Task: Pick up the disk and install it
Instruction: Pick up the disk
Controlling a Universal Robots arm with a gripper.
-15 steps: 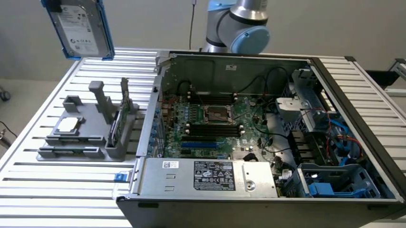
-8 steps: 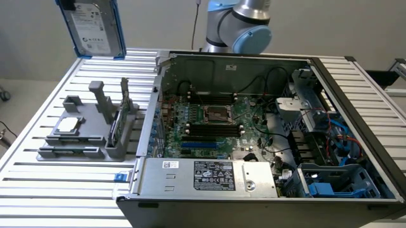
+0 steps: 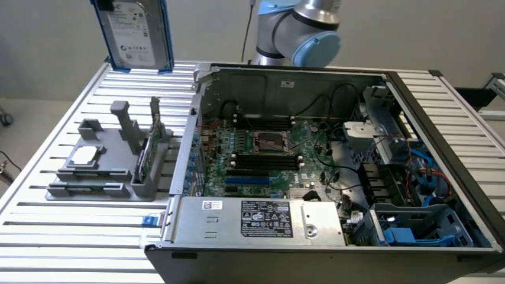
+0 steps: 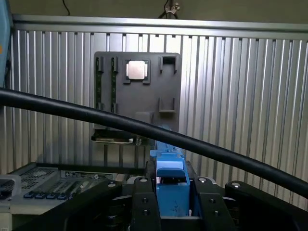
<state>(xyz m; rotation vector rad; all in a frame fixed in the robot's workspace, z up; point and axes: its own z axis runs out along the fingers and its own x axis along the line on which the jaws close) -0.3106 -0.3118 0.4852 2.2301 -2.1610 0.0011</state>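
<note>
Your tool (image 4: 172, 195) gripping disk (image 3: 136, 32), holding it high above worktop (image 3: 63, 236); pickup done, installing into computer case (image 3: 261, 80) left.

In the exterior view the disk (image 3: 134, 32) ran off the top edge, and its label print was too small to read. The arm (image 3: 304, 26) was cut by the same edge. The case (image 3: 292, 89) ran past the bottom edge and the exterior view's right edge. The sticker (image 3: 266, 220) on its grey box (image 3: 201, 223) was illegible.

In the wrist view the cable (image 4: 72, 113) hid a strip of the holder (image 4: 144, 98). The gripper (image 4: 173, 207) was cut by the frame's edge, and its fingers (image 4: 144, 209) hid all of the disk but one blue rail (image 4: 171, 185). A blue strip (image 4: 4, 48) at the frame's side, perhaps another rail, was cut too short to tell.
</note>
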